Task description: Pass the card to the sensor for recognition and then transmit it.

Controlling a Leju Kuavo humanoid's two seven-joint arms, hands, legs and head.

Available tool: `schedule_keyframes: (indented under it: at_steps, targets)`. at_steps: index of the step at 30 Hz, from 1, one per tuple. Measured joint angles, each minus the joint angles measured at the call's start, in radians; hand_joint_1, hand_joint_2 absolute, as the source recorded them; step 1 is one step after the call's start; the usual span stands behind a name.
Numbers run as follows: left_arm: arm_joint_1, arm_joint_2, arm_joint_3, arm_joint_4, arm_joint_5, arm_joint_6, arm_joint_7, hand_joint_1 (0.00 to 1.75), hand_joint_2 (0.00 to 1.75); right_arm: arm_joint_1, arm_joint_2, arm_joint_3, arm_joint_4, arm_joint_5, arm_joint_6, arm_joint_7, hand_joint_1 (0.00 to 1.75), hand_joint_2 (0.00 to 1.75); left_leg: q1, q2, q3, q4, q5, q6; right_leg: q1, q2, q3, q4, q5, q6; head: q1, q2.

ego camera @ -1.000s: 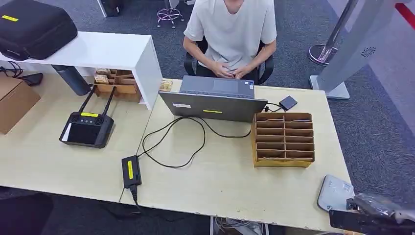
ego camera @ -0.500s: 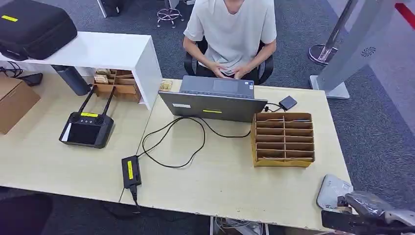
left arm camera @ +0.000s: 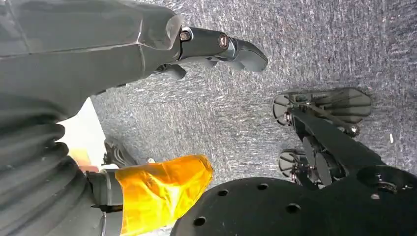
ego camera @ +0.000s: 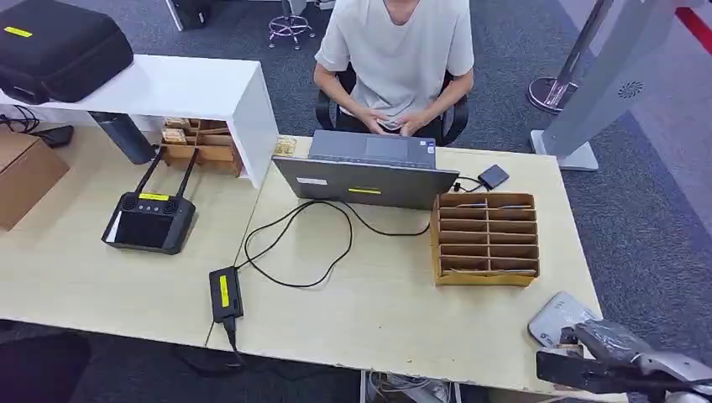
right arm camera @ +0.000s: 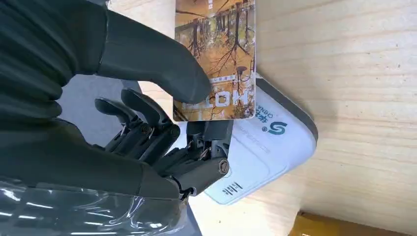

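My right hand (right arm camera: 162, 123) pinches a hotel card (right arm camera: 216, 54) printed with autumn trees, thumb on its face and dark fingers behind it. The card hangs just over the white card sensor (right arm camera: 275, 147), which lies flat on the wooden table. From the head camera the sensor (ego camera: 556, 317) sits at the table's near right corner, and my right hand (ego camera: 600, 353) comes in right beside it; the card itself is hidden there. My left hand (left arm camera: 216, 49) hangs over grey carpet with its fingers loosely curled and nothing in them.
A person sits behind an open laptop (ego camera: 367, 172). A cardboard slot organiser (ego camera: 485, 239) stands right of it, a small black box (ego camera: 494, 175) behind. A cable and power brick (ego camera: 225, 294), a black controller (ego camera: 149, 220) and a white shelf (ego camera: 159, 88) lie leftward.
My right hand has moved left and slightly forward along the table's near right corner, closing in over the sensor. The person's hands shifted a little.
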Motion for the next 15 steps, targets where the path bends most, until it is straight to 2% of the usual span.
schedule_keyframes:
  at_steps: [6, 12, 15]
  targets:
    - [0.01, 0.002, 0.006, 0.0, 0.01, -0.003, -0.015, 0.0, 1.75, -0.075, -0.049, -0.037, -0.049, -0.036, 0.047, -0.005, 1.75, 1.75, -0.001, 0.001, 0.0, 0.0, 0.0, 0.0, -0.001, 0.001, -0.001, 0.0, 0.0, 0.0, 0.0, 0.0]
    - [0.012, 0.0, 0.01, 0.0, 0.019, -0.003, -0.02, 0.0, 1.75, -0.257, -0.11, -0.034, -0.116, -0.078, 0.129, 0.008, 1.75, 1.75, -0.001, 0.001, -0.001, 0.001, 0.0, 0.0, 0.0, 0.001, -0.001, 0.0, 0.0, 0.0, 0.0, 0.0]
    - [0.017, 0.0, 0.011, 0.0, 0.03, -0.005, -0.03, 0.0, 1.75, -0.409, -0.139, -0.011, -0.135, -0.098, 0.189, 0.008, 1.75, 1.75, -0.001, 0.003, -0.001, 0.0, 0.0, 0.0, 0.0, 0.002, -0.002, 0.0, 0.0, 0.0, 0.0, 0.0]
